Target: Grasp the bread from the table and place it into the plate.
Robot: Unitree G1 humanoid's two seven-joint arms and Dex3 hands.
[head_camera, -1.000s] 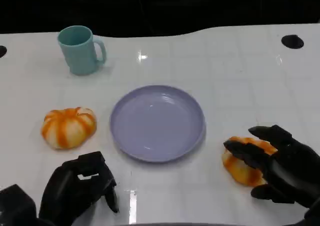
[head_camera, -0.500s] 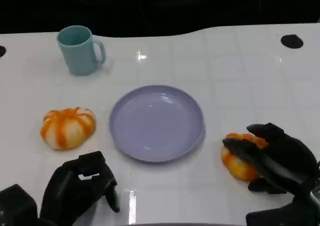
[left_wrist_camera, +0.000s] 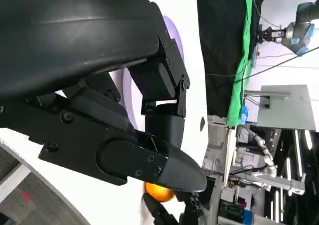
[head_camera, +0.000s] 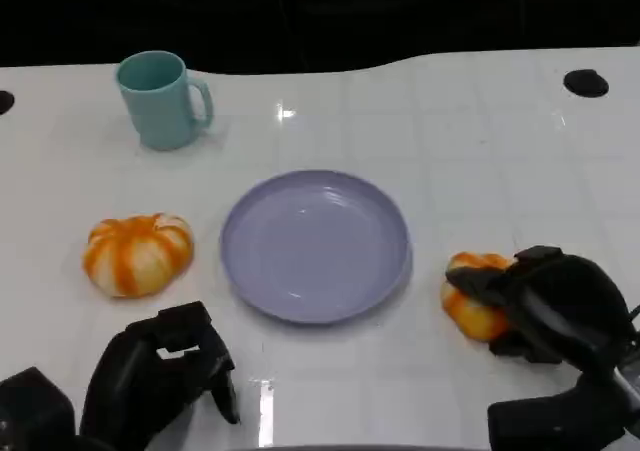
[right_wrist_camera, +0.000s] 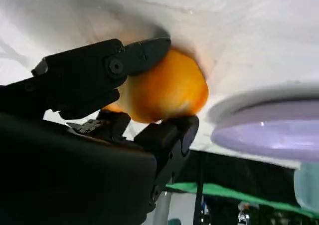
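A lavender plate (head_camera: pixel 315 246) lies mid-table, with nothing on it. To its right sits an orange-and-white bread (head_camera: pixel 468 298); my right hand (head_camera: pixel 548 306) wraps over it from the right and grips it. In the right wrist view the bread (right_wrist_camera: pixel 167 90) is pinched between black fingers (right_wrist_camera: pixel 99 70), with the plate's rim (right_wrist_camera: pixel 269 130) just beyond. I cannot tell whether it is off the table. A second, similar bread (head_camera: pixel 137 253) lies left of the plate. Near the front edge, my left hand (head_camera: pixel 160 376) rests with fingers curled in and holds nothing; its fingers (left_wrist_camera: pixel 99 110) appear the same in the left wrist view.
A teal mug (head_camera: pixel 160 99) stands at the back left. A small black disc (head_camera: pixel 585 83) sits at the back right. The white table's far edge (head_camera: pixel 320 66) meets darkness. Bare white surface lies behind the plate and between the plate and each bread.
My right hand has curled its fingers over the right-hand bread and closed on it, shifting it slightly toward the far side. The left hand, plate and other bread have not moved.
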